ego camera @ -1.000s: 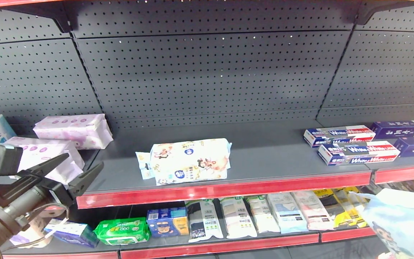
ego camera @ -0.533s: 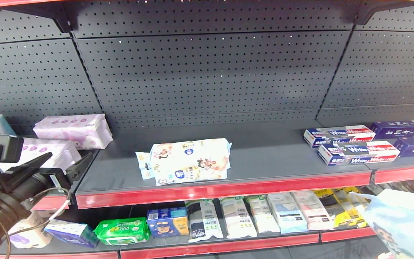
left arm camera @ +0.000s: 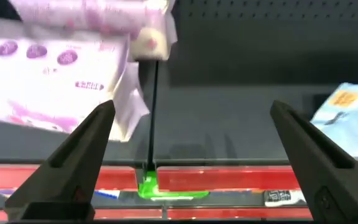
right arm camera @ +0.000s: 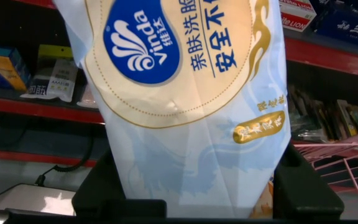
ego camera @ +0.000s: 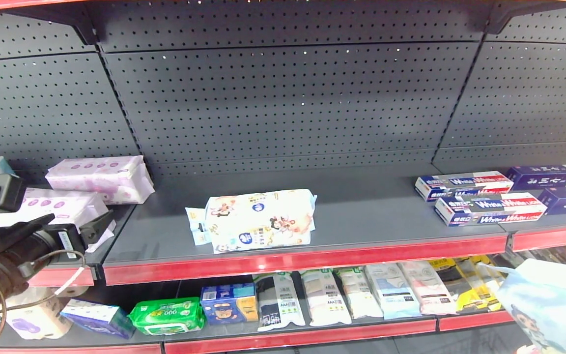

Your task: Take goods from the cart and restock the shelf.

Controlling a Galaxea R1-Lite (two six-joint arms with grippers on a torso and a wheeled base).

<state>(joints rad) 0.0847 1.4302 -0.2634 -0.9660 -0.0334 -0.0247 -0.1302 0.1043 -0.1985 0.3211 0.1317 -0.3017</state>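
Grey perforated steel backs the shelf [ego camera: 361, 206], whose red-edged middle deck has bare room towards the toothpaste boxes, the likely landing place for the next item.

A pale-blue tissue pack [right arm camera: 185, 93] hangs low at the robot's right, below the level of that deck and in front of the lower tier. The right gripper [right arm camera: 194, 186] is clamped across its bottom end, so the soft wrapper stands up out of the jaws and the printed face is kept uncrushed. Pink wire beside it looks like the cart [right arm camera: 347, 168], which suggests the pack is just out of the cart and not yet raised to shelf height.

A like-printed pack [ego camera: 258, 220] lies flat near the front lip at mid-deck, lengthwise to the edge. It probably marks the row to be filled.

Two purple packs [ego camera: 99, 179] sit at the left end, one behind the other. The toothpaste boxes [ego camera: 465, 184] are lined up at the right, so each kind of goods has its own stretch.

The left gripper [ego camera: 82, 216] hovers at the front edge just before the nearer purple pack. Its fingers are spread wide and hold nothing, and it is well apart from the centre where the right arm would need to work.
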